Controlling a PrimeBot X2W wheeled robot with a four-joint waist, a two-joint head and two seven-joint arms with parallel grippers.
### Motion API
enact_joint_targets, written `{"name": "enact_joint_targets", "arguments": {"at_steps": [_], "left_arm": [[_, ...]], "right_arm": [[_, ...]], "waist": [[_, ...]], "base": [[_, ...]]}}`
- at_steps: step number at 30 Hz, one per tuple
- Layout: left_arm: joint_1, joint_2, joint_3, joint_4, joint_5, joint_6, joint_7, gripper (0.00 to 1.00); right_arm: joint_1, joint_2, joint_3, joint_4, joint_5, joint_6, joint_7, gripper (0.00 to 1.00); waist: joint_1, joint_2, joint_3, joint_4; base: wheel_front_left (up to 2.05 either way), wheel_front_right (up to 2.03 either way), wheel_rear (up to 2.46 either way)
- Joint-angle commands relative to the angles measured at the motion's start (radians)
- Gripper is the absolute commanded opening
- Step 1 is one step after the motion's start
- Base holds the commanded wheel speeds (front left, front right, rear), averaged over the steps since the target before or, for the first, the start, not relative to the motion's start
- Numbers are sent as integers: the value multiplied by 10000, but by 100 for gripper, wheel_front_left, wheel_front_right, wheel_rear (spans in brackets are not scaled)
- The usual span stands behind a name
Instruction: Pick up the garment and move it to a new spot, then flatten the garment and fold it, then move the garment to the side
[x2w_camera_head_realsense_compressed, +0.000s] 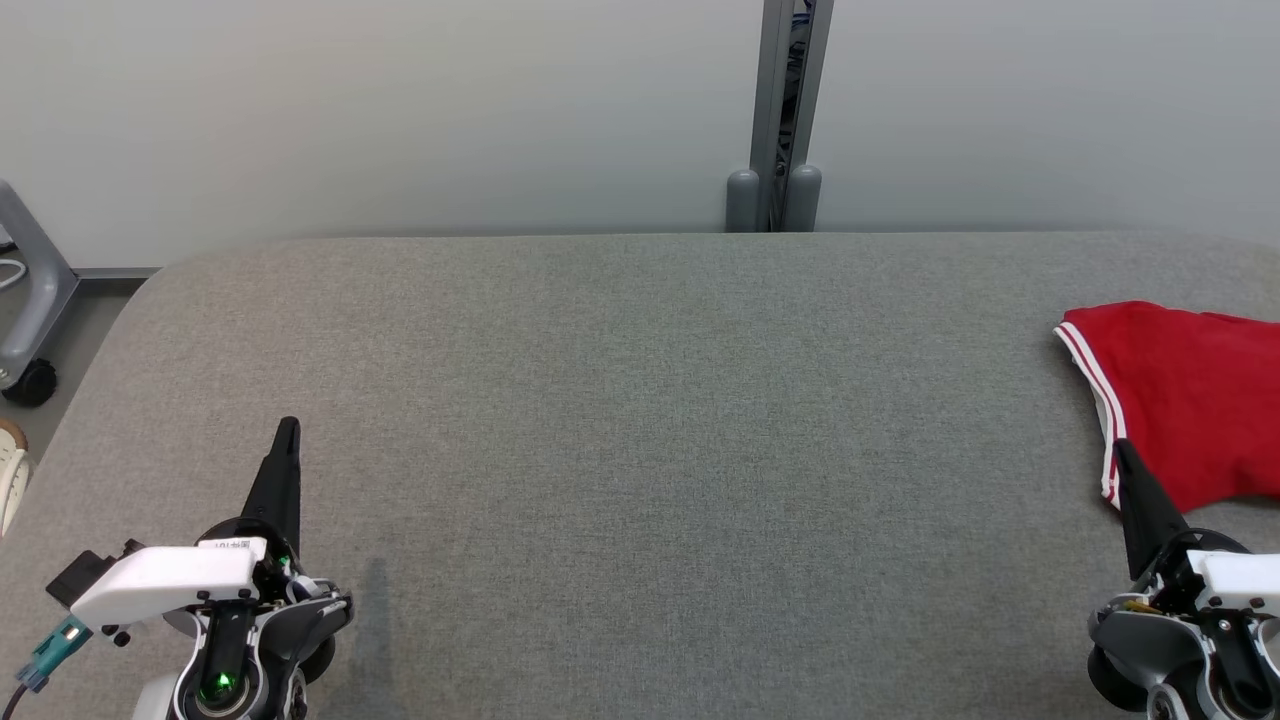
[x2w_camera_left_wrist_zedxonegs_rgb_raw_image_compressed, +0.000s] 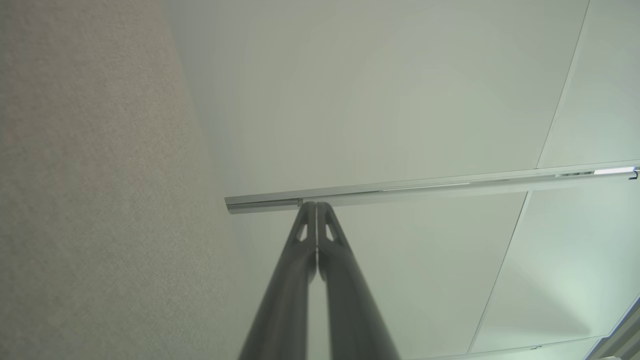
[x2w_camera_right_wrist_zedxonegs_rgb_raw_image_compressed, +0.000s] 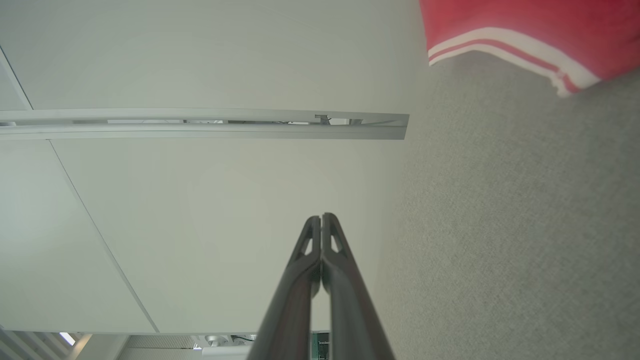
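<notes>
Jaws together on both arms, we note.

Head view: left gripper (x2w_camera_head_realsense_compressed: 288, 428) sits low left over the grey padded table (x2w_camera_head_realsense_compressed: 640, 420), holding nothing. Right gripper (x2w_camera_head_realsense_compressed: 1122, 448) sits low right, tip overlapping the near edge of the red garment (x2w_camera_head_realsense_compressed: 1190, 400) at the table's far right; contact we cannot tell.

Left wrist view: fingers (x2w_camera_left_wrist_zedxonegs_rgb_raw_image_compressed: 297, 260) pressed together, table alongside.

Right wrist view: fingers (x2w_camera_right_wrist_zedxonegs_rgb_raw_image_compressed: 342, 300) pressed together, garment's white-striped hem ahead, apart from them.

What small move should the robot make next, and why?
Probably open the right claw and ease it toward the red garment: that claw is shut and empty, and the garment lies on the table just beside it, far from the left claw.
</notes>
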Motion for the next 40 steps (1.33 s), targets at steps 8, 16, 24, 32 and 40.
{"name": "enact_joint_targets", "arguments": {"at_steps": [8,16,24,32,40], "left_arm": [[-149,45,56,-20,-5,-55,19,0],[-149,45,57,-23,-5,-56,19,0],[-148,44,59,-23,-3,-56,20,0],[-148,42,59,-25,-1,-56,21,0],[-148,41,59,-26,0,-56,22,0]], "right_arm": [[-90,-26,-45,4,-62,4,78,0],[-91,-17,-53,5,-75,4,58,0],[-92,-10,-61,6,-88,4,71,0],[-93,-4,-69,6,-94,4,82,0],[-95,2,-77,8,-107,4,82,0]], "waist": [[0,0,0,0],[0,0,0,0],[0,0,0,0],[0,0,0,0],[0,0,0,0]], "base": [[0,0,0],[0,0,0],[0,0,0],[0,0,0],[0,0,0]]}}
